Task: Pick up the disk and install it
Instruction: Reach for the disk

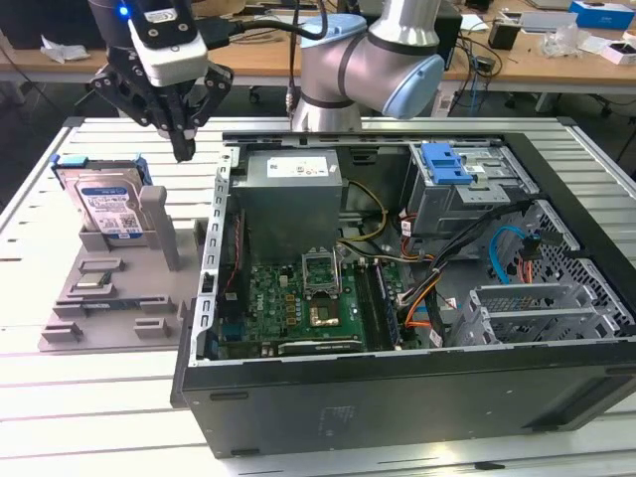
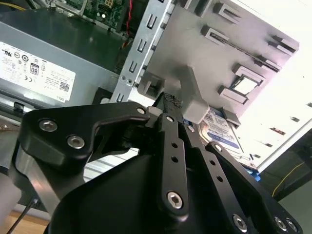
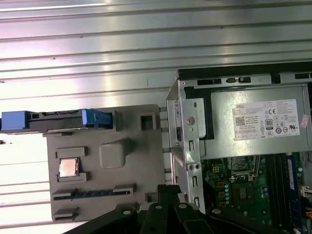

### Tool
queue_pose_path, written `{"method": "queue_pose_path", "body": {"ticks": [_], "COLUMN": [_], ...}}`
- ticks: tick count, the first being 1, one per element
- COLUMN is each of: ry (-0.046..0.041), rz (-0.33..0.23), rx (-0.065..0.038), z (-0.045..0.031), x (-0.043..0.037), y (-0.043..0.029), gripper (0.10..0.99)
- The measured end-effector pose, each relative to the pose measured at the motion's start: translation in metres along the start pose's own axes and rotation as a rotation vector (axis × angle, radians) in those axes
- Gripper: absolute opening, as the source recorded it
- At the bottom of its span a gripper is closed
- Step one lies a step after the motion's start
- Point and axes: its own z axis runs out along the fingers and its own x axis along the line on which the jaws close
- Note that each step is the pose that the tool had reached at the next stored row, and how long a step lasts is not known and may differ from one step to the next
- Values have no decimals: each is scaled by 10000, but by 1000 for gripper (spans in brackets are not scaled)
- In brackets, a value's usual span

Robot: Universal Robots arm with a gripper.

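I am hovering my hand (image 1: 183, 147), fingers pressed together and holding nothing, in the exterior view's upper left, near the disk (image 1: 103, 207), which is standing on edge in a grey holder (image 1: 109, 298), likely to leave its top edge graspable.

Grey arm (image 1: 373, 60) folded, pincer (image 1: 184, 149) pointing down, fingers closed together
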Motion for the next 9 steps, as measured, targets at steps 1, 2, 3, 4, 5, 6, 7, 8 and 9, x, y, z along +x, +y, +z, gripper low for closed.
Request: {"method": "queue_pose_path", "body": {"ticks": [1, 2, 3, 4, 5, 6, 7, 8, 9], "ry": [0, 0, 0, 0, 0, 1, 1, 0, 0], "rz": [0, 1, 0, 0, 0, 0, -1, -1, 0], "rx": [0, 0, 0, 0, 0, 1, 0, 0, 0], "z": [-1, -1, -2, -2, -3, -3, -4, -5, -5], "x": [23, 42, 62, 79, 99, 117, 141, 180, 200], "y": [-2, -3, -5, -6, -7, -9, -11, -14, -15], "gripper": [106, 106, 106, 106, 106, 106, 106, 106, 106]}}
